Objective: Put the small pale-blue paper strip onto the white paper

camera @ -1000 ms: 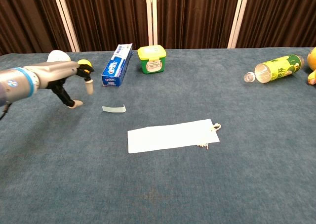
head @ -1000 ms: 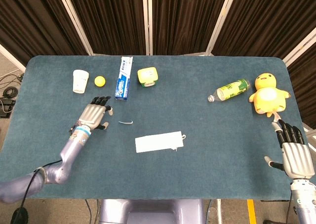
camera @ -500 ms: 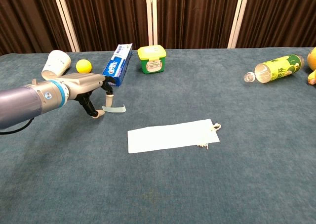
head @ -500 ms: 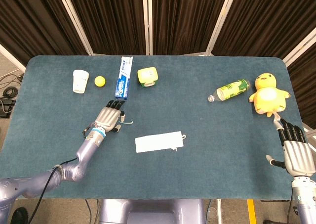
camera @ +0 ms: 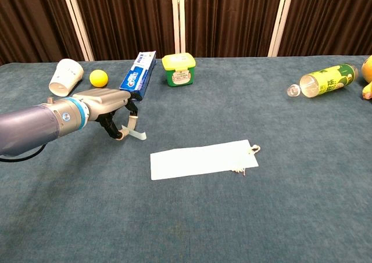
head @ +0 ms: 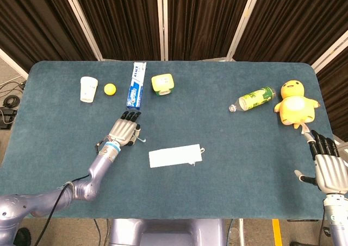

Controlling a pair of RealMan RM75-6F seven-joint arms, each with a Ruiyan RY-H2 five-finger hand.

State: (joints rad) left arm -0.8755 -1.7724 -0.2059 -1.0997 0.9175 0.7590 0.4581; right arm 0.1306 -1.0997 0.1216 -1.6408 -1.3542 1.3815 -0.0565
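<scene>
Small pale-blue paper strip [camera: 136, 134] mostly hidden under left hand [camera: 107, 102] in head view; chest view shows it curled, one end lifted between fingertips [camera: 133, 121], pinched, other end on blue table cloth [camera: 192, 216]. Strip left of white rectangular paper sheet [camera: 200, 159], apart. Right hand [head: 325, 169] at frame edge, fingers spread, holding nothing.

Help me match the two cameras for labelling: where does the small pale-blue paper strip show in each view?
Head view: the pale-blue paper strip peeks out beside the left hand, left of centre.
Chest view: the strip sits at the left hand's fingertips, left of centre, one end raised.
Shared landmark: the white paper lies nearby, toward the robot's right.
</scene>
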